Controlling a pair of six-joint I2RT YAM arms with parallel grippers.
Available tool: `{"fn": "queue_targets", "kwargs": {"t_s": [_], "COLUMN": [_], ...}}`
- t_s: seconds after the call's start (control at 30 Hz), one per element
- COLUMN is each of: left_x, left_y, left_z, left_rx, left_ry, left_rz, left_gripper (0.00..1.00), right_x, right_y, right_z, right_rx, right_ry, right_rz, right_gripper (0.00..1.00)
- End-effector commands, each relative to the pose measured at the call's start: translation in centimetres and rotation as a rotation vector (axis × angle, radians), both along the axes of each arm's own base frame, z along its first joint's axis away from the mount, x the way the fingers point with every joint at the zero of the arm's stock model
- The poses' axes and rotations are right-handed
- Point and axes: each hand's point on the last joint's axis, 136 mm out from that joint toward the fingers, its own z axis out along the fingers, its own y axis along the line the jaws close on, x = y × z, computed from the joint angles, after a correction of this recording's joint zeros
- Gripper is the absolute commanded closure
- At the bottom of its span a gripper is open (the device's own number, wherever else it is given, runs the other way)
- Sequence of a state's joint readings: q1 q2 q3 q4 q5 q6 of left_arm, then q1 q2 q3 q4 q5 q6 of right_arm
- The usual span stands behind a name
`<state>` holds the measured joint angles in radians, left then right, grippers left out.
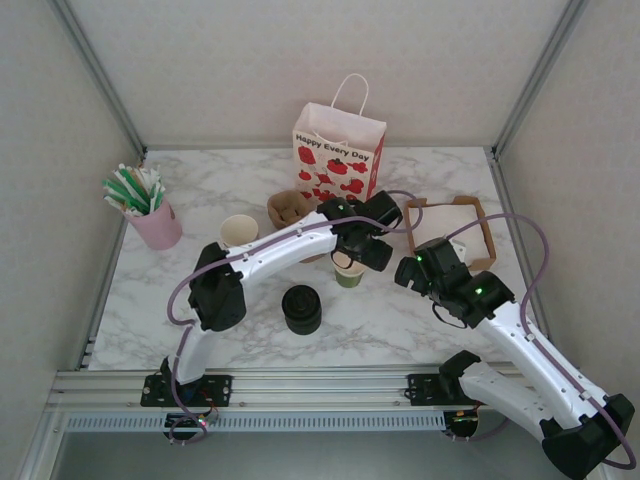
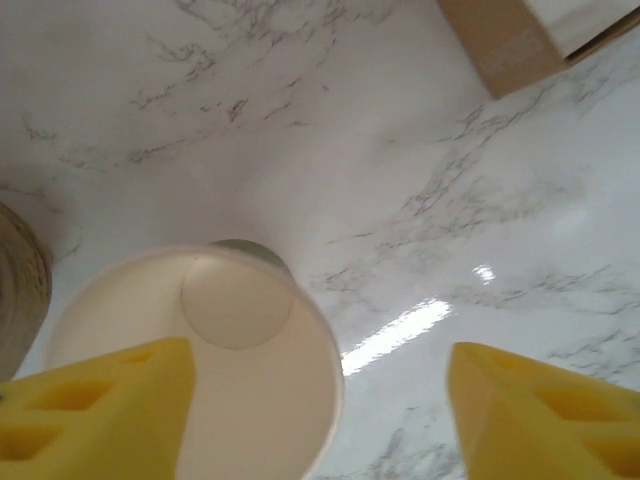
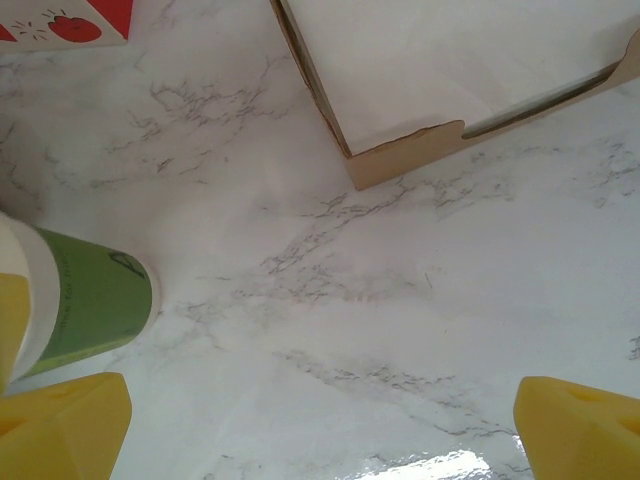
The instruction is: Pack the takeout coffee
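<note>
Left gripper (image 2: 320,410) hangs above the lidless green cup (image 1: 349,272) at mid-table, jaws spread, gripping nothing; I judge the cup stands free for lidding. Right gripper (image 3: 320,430), just right of it, gapes empty.

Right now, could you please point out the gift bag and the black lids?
gift bag (image 1: 338,165): top external view, printed front panel.
black lids (image 1: 301,298): top external view, top of the stack.

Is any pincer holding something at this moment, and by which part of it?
Nothing is held. The left pincer hangs open over the lidless green cup, jaws not closed on it; the right pincer is open as well.
</note>
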<state>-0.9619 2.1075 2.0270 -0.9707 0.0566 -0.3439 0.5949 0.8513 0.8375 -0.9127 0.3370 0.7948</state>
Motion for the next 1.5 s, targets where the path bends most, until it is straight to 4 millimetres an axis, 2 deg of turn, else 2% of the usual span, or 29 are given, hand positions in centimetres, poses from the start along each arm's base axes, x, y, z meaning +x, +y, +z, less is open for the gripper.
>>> {"fn": "queue_targets", "kwargs": {"t_s": [0.0, 0.17, 0.27, 0.43, 0.63, 0.73, 0.87, 1.0, 1.17, 1.3, 1.47], "left_x": [0.0, 0.2, 0.2, 0.3, -0.7, -1.3, -2.4, -3.5, -3.8, -3.5, -3.1], "left_y": [-0.4, 0.4, 1.5, 4.6, 8.5, 10.5, 13.3, 15.7, 19.4, 21.2, 21.6], "left_z": [6.1, 9.4, 11.3, 14.5, 15.9, 15.5, 14.8, 14.2, 13.1, 12.9, 11.9], "left_rx": [-0.132, -0.197, -0.248, -0.348, -0.448, -0.493, -0.552, -0.54, -0.471, -0.453, -0.459], "left_ry": [-0.093, -0.157, -0.194, -0.265, -0.32, -0.332, -0.379, -0.429, -0.503, -0.54, -0.523], "left_rz": [0.0, 0.023, 0.048, 0.12, 0.202, 0.278, 0.345, 0.352, 0.429, 0.496, 0.547], "left_gripper": [0.2, 0.0, 0.0, 0.01, 0.0, 0.0, 0.0, 0.0, 0.0, 0.0, 0.0], "right_x": [-0.5, -0.7, -0.7, -0.7, -0.6, -0.8, -0.8, -0.5, -0.4, -0.8, -1.8], "right_y": [-0.2, 0.1, 0.0, 0.1, 0.4, 1.5, 4.1, 6.6, 9.2, 10.8, 13.0], "right_z": [0.6, 1.7, 2.2, 3.0, 4.3, 5.1, 5.9, 5.9, 6.2, 6.6, 6.4], "right_rx": [0.003, 0.042, 0.041, 0.037, 0.037, 0.071, 0.182, 0.255, 0.274, 0.236, 0.194], "right_ry": [0.0, -0.039, -0.057, -0.084, -0.127, -0.143, -0.166, -0.129, -0.099, -0.091, -0.044], "right_rz": [0.014, 0.039, 0.049, 0.079, 0.134, 0.197, 0.293, 0.371, 0.452, 0.505, 0.601], "right_gripper": [0.01, 0.01, 0.01, 0.01, 0.01, 0.01, 0.01, 0.01, 0.01, 0.01, 0.01]}}
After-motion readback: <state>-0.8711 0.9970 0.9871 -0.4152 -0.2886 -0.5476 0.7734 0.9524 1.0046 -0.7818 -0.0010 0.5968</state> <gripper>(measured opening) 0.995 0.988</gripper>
